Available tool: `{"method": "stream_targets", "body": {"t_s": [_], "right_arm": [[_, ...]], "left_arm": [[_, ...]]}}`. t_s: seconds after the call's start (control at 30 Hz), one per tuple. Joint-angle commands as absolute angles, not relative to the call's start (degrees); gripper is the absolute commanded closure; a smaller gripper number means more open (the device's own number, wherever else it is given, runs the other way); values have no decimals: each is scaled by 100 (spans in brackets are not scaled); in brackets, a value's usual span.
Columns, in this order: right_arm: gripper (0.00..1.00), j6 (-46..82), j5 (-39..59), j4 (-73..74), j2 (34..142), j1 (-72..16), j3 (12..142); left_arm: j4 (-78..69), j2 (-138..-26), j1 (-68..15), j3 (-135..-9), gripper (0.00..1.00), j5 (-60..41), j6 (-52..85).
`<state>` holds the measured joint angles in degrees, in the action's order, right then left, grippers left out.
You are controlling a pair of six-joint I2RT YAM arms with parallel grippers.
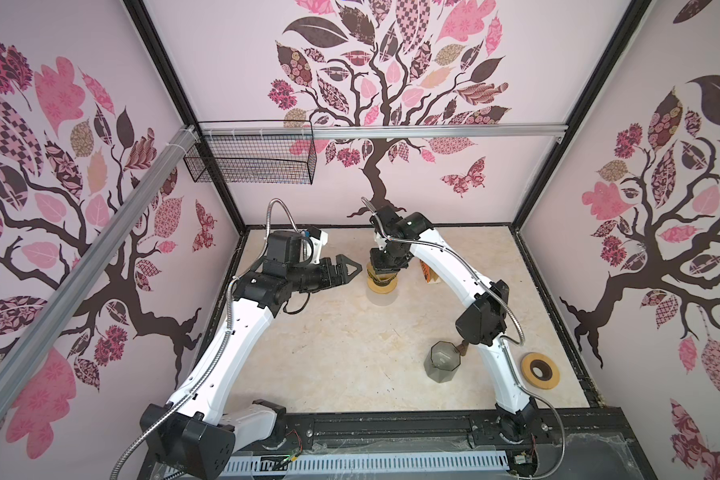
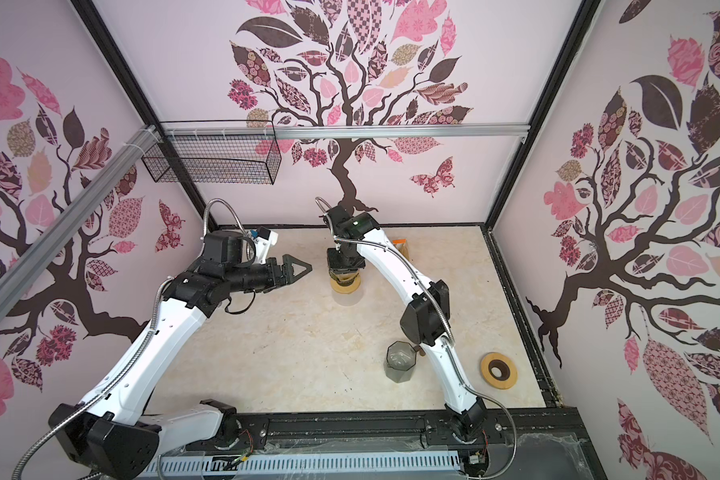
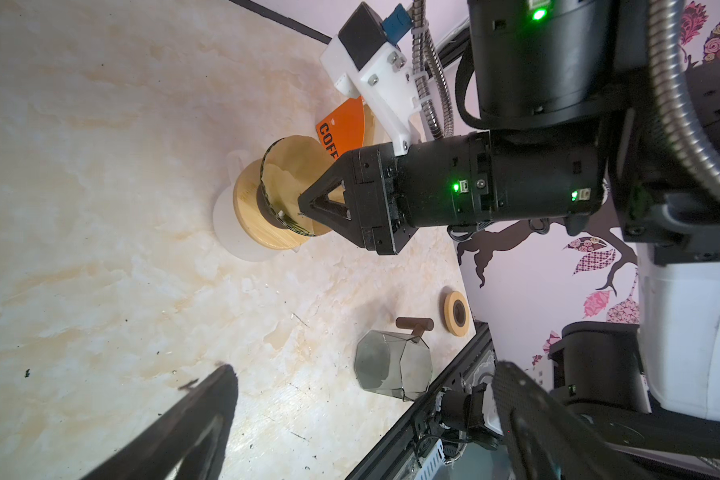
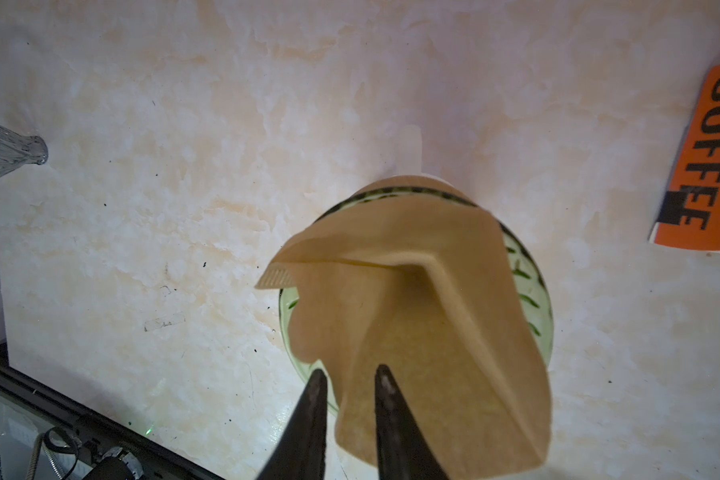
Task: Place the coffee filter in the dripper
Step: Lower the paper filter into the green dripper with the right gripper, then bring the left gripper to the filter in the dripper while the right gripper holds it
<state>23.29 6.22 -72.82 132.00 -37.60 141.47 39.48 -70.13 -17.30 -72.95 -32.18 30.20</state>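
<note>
Brown coffee filter (image 4: 412, 311) sitting creased in glass dripper (image 4: 533, 291); right gripper (image 4: 348, 370) straddling its edge, slightly apart, likely releasing. Left gripper (image 1: 348, 266) idling wide apart at dripper's 9 o'clock.

Tan paper filter (image 4: 412, 332), green-streaked dripper (image 4: 531, 286), orange packet (image 4: 707, 166) with black lettering.

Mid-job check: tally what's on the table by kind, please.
Dripper: 1
Paper filter: 1
White base under dripper: 1
Orange coffee pack: 1
Smoked glass jug: 1
Loose wooden ring: 1
Clear ribbed glass piece, cut off: 1
Total: 7
</note>
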Motion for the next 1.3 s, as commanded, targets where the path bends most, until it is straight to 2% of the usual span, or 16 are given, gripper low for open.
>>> {"method": "stream_targets", "body": {"t_s": [0.0, 0.2, 0.33, 0.43, 0.5, 0.63, 0.8, 1.27], "right_arm": [[71, 2338, 830, -7251, 13021, -3796, 14499], [60, 2349, 1087, -7094, 12706, -3733, 14478], [51, 2268, 862, -7018, 12475, -3630, 14368], [45, 2290, 728, -6794, 12206, -3373, 13959], [33, 2310, 636, -6476, 11952, -3181, 13474], [30, 2392, 795, -5907, 11647, -2846, 12776], [1, 2178, 543, -5909, 11663, -2797, 12537], [0, 1855, 678, -5714, 11549, -2792, 11710]], "left_arm": [[3900, -7062, -1747, -7205, 2, -3163, 3053], [4249, -7277, -1746, -7506, 2, -2900, 3128], [4574, -7568, -1749, -7801, 2, -2638, 3174], [4777, -7850, -1751, -8104, 2, -2529, 3169], [4851, -8070, -1774, -8302, 2, -2391, 3224], [5236, -8716, -1846, -8904, 2, -2220, 3227], [5419, -9359, -2067, -9572, 2, -1864, 3236], [5922, -10711, -2425, -10744, 2, -1288, 3116]]}}
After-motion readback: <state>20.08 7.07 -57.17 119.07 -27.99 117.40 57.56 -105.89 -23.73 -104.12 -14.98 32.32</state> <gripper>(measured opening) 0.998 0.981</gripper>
